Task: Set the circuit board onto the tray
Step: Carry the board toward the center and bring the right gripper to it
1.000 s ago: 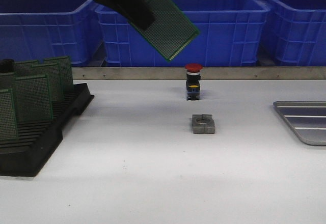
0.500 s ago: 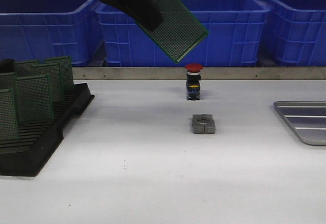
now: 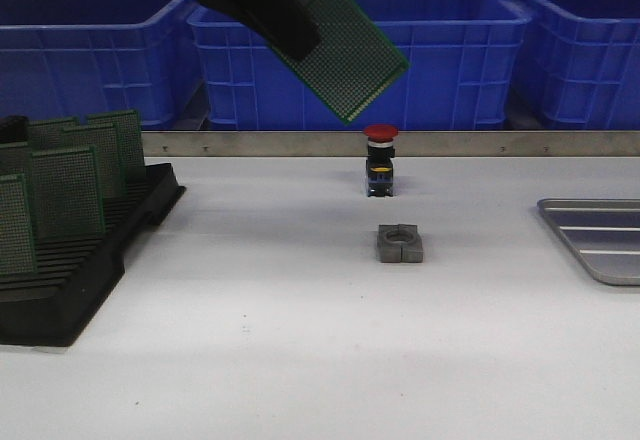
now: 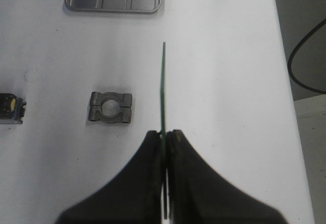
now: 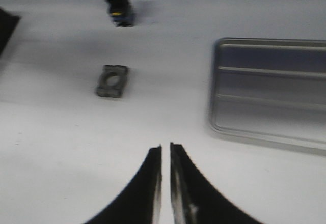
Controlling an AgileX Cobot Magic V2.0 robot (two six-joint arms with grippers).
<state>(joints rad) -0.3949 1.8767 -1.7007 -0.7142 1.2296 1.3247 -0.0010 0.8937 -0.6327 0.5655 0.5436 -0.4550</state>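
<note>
- White tabletop point(image 3: 300, 360) fills the workspace; blue bins point(image 3: 350, 50) stand in a row behind a metal rail point(image 3: 250, 143) along its far edge.
- Left gripper point(image 4: 164, 135) is clamped on one edge of the board point(image 3: 350, 50). In the left wrist view the board shows edge-on as a thin green line between the closed fingers point(image 4: 147, 158).
- Board position: held high in the air, tilted, in front of the centre bin in the front view. It touches nothing but the gripper.
- Tray point(image 3: 600, 240) lies flat on the table at the right edge of the front view, well apart from the board. Its ribbed surface holds nothing in the right wrist view point(image 5: 270, 91).
- Right gripper point(image 5: 165, 155) hangs above bare table near the tray. Its fingers are nearly together with a thin slit between them and nothing held.
- Rack point(image 3: 70, 260), black and slotted, sits at the table's left edge; several green boards point(image 3: 65, 190) stand upright in it.
- Red push button point(image 3: 380, 160) stands upright near the rail at table centre.
- Grey metal clamp block point(image 3: 400, 243) lies just in front of the button, apart from it.
</note>
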